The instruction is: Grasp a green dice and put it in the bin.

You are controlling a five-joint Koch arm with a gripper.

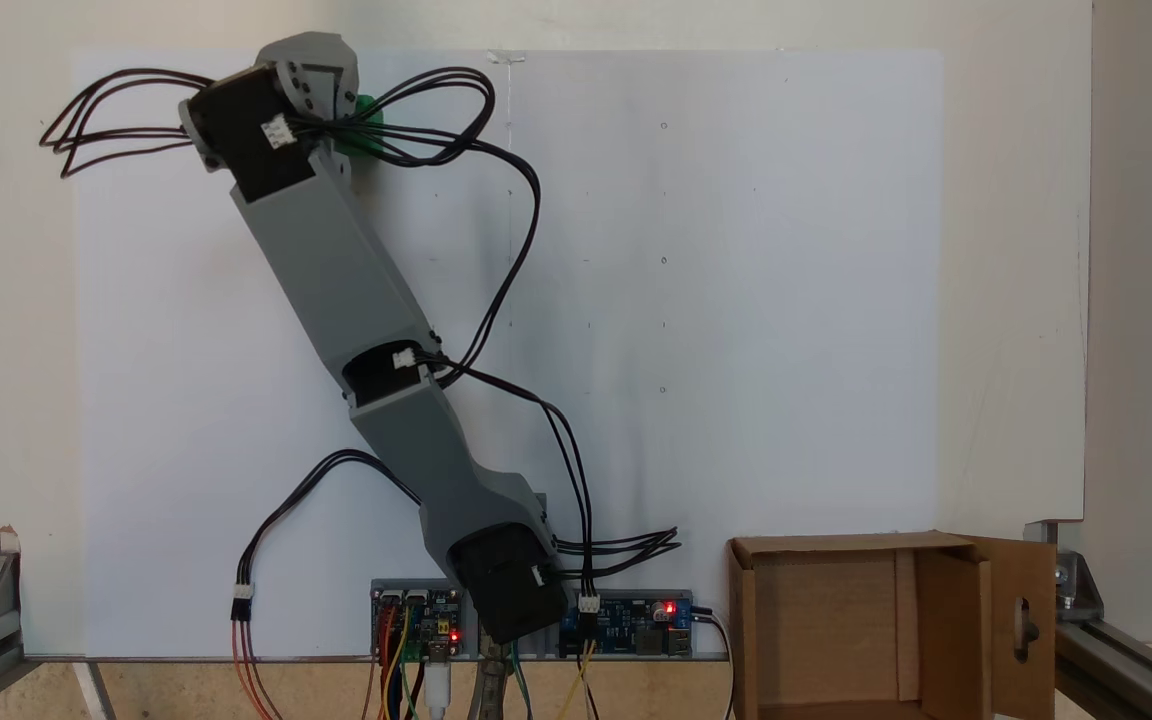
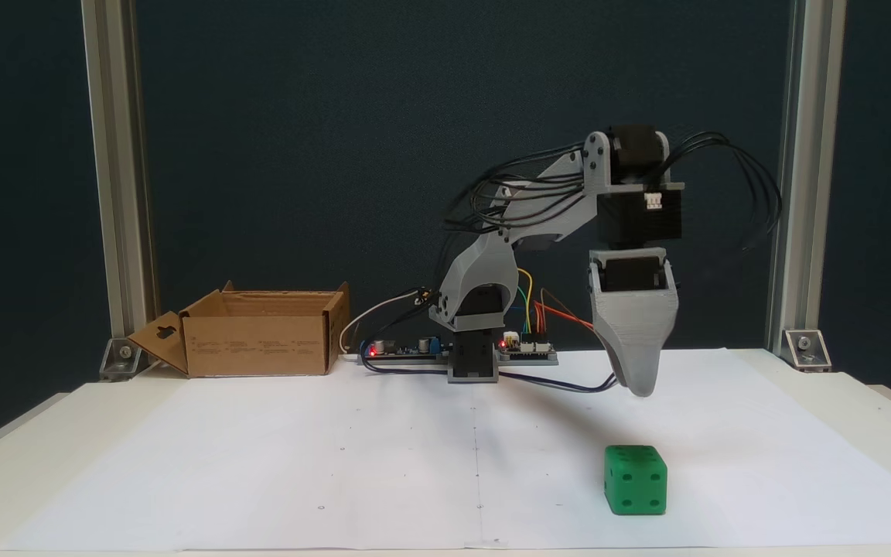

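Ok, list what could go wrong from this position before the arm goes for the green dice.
1. The end effector hangs above the green dice, apparently a bit behind it; a straight descent might clip its top edge and knock it away.
2. The bin sits across the table beside the base, so the carry is long and a weak grip could drop the dice.

One green dice; one cardboard bin; one arm; two circuit boards.

Faint print on the bin seems too small to read
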